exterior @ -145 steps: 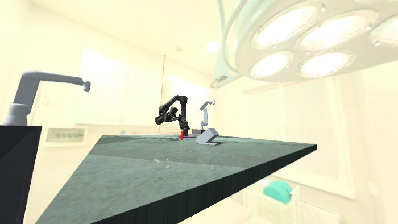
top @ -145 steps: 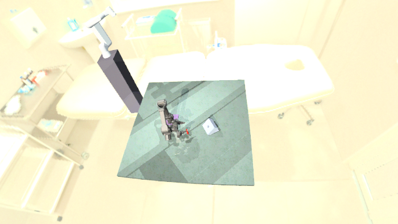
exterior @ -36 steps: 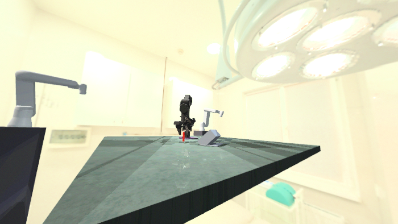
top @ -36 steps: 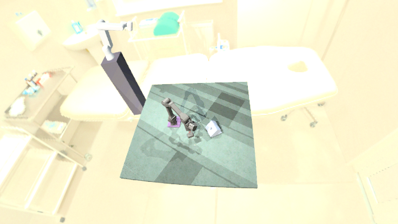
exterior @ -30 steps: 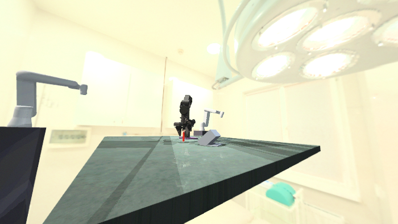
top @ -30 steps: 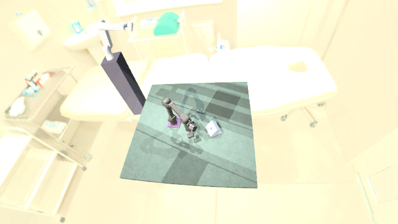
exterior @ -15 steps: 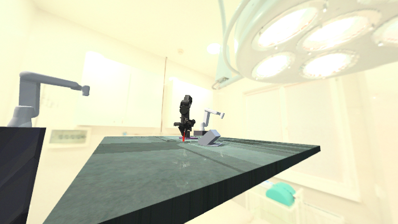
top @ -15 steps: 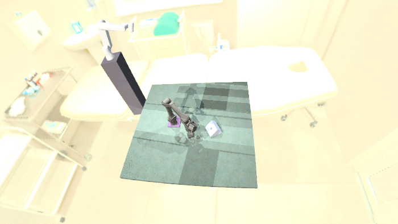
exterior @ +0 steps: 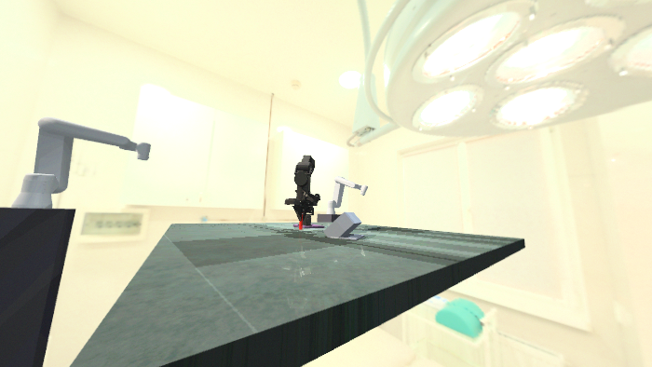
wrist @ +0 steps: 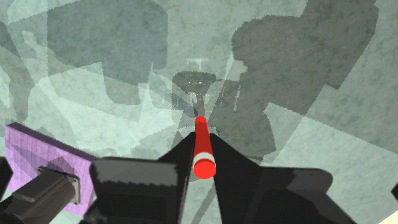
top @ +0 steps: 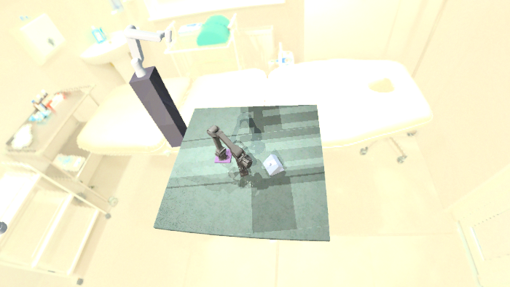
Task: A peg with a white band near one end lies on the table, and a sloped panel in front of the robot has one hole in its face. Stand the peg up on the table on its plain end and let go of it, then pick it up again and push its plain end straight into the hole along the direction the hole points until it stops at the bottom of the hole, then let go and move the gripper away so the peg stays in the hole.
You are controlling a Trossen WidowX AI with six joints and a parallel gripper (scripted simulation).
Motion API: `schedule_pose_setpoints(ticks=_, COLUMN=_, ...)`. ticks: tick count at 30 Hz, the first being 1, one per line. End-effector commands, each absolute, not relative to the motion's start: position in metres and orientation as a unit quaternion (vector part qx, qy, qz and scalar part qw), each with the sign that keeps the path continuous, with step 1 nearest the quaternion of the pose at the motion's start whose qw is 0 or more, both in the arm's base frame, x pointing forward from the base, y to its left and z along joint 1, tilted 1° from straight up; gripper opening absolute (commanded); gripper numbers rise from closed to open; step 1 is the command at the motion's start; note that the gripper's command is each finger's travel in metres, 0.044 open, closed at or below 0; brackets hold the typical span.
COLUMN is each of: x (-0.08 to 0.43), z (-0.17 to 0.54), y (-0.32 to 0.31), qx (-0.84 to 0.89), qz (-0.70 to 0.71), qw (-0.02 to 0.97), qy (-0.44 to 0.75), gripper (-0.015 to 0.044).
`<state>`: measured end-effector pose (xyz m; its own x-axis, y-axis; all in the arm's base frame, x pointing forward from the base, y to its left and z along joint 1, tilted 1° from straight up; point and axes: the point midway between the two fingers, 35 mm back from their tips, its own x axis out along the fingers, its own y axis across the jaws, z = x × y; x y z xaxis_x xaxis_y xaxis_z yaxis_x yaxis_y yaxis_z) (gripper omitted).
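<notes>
The red peg [exterior: 301,225] [wrist: 201,140] is upright between the fingers, its white-banded end up and its plain end down. Its lower end is at or just above the table [top: 218,211] [exterior: 279,289]; I cannot tell if it touches. My gripper [top: 243,173] [exterior: 301,217] [wrist: 202,136] points down and is shut on the peg. In the top view the fingers hide most of the peg. The pale sloped panel [top: 275,168] [exterior: 342,226] stands to the right of the gripper, with one small dark hole [top: 270,164] in its face. The panel is not in the wrist view.
The arm's purple base plate [top: 217,161] [wrist: 22,150] lies left of the gripper. A pale arm on a dark pillar [top: 157,103] stands beyond the table's left back edge in the top view. A large lamp [exterior: 447,112] hangs at the upper right of the exterior view.
</notes>
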<state>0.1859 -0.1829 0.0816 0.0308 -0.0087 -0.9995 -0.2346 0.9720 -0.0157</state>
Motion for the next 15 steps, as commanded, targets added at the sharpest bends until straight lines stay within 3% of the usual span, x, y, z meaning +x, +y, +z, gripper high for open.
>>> schedule_pose_setpoints(ticks=1, x=0.188, z=0.095, y=-0.185, qx=-0.092, qz=0.076, qw=0.715, qy=0.689, gripper=0.0)
schedule_pose_setpoints(ticks=15, x=0.187, z=0.144, y=-0.184, qx=-0.092, qz=0.076, qw=0.714, qy=0.69, gripper=0.0)
